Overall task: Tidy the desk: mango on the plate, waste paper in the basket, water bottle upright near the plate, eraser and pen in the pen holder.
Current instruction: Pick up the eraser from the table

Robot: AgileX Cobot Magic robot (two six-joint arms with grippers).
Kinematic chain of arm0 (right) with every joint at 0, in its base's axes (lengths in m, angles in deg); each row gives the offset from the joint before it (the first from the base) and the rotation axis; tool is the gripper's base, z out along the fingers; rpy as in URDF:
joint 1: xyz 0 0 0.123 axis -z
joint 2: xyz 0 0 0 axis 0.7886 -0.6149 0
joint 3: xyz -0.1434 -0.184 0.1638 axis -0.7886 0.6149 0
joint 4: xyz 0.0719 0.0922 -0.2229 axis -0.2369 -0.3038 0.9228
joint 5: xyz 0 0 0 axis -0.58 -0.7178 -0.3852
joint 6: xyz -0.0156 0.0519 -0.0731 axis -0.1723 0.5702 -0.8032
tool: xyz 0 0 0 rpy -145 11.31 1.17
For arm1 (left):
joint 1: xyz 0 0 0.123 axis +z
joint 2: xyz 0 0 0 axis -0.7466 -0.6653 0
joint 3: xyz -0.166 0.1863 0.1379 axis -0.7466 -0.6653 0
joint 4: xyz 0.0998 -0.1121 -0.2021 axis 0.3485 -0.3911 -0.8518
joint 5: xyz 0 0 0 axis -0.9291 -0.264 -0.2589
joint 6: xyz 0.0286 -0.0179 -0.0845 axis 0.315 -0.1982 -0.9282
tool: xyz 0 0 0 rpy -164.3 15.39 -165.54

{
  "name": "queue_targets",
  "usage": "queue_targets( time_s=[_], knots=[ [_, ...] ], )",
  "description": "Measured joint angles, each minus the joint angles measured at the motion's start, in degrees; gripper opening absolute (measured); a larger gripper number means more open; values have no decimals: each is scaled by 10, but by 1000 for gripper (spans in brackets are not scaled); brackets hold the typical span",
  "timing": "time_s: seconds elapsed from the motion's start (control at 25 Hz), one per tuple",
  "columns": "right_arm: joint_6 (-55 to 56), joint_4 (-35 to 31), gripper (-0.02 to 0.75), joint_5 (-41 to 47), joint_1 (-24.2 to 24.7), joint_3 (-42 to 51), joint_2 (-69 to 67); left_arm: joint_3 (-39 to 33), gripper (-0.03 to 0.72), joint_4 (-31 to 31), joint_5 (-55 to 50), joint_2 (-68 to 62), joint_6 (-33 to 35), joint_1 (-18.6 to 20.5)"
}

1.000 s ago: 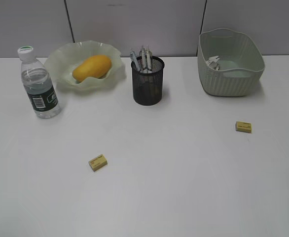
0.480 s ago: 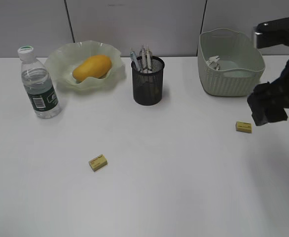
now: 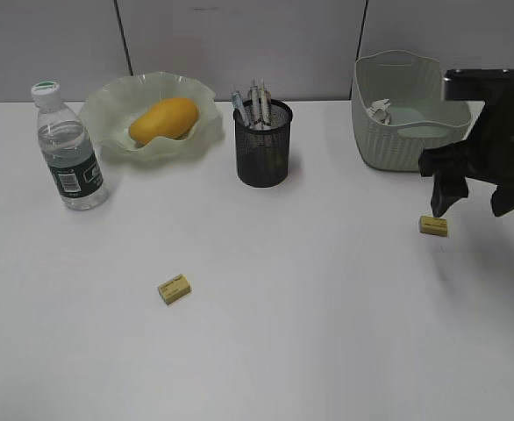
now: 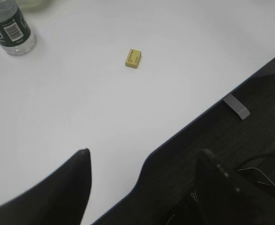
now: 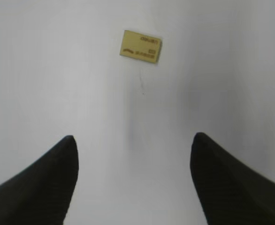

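Note:
The mango (image 3: 162, 120) lies in the plate (image 3: 108, 110), and the water bottle (image 3: 68, 149) stands upright to its left. The pen holder (image 3: 262, 158) holds several pens (image 3: 255, 103). Waste paper (image 3: 381, 110) lies inside the basket (image 3: 410, 140). One yellow eraser (image 3: 174, 288) (image 4: 133, 58) lies mid-desk and a second eraser (image 3: 432, 225) (image 5: 140, 46) lies at the right. My right gripper (image 3: 474, 200) (image 5: 133, 138) hangs open just above and beside the right eraser, empty. My left gripper (image 4: 144, 157) is open and empty over the desk's front edge, out of the exterior view.
The white desk (image 3: 310, 333) runs out at a dark front edge (image 4: 189, 126), with dark floor and cables beyond it. A grey partition wall (image 3: 239, 44) stands behind the objects.
My right arm has come into the exterior view from the right and swung left and down, its jaws now pointing at the desk by the right eraser. Nothing on the desk moved.

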Motion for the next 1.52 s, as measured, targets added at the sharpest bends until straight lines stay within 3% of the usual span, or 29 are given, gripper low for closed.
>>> queue_targets(
  time_s=[0.52,1.32,1.52],
  knots=[
    [15,-22,585,-44,18,-64,-138,0,520,0,0,0,0,0],
    [51,-22,526,-28,32,-118,-216,0,520,0,1,0,0,0],
    [51,-23,450,-29,32,-119,-222,0,520,0,1,0,0,0]
  ],
)
